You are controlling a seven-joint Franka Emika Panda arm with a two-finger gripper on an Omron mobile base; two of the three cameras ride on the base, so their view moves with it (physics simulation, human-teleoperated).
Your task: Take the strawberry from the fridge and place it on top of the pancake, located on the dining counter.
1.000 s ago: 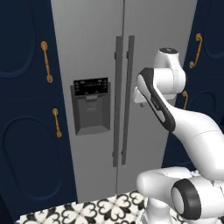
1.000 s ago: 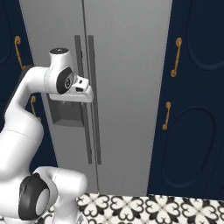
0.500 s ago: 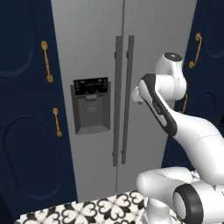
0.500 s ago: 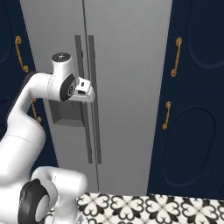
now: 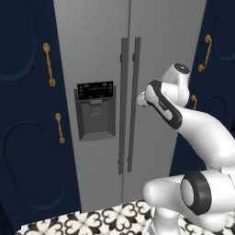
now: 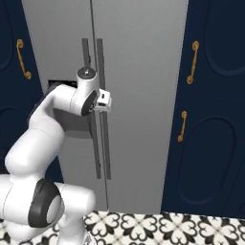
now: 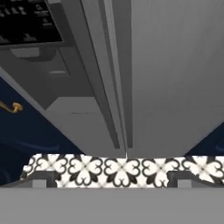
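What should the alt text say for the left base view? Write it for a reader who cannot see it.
A white robot arm reaches toward the closed grey fridge, its hand beside the right door's vertical handle. The left door carries a dark dispenser panel; navy cabinets with gold handles flank the fridge above patterned floor tiles.

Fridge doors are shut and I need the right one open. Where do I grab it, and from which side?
Grip the right door's handle, the tall vertical bar beside the centre seam of the fridge. Come straight in from the front with the open gripper, jaws either side of the bar, probably at mid height, where the gripper is.
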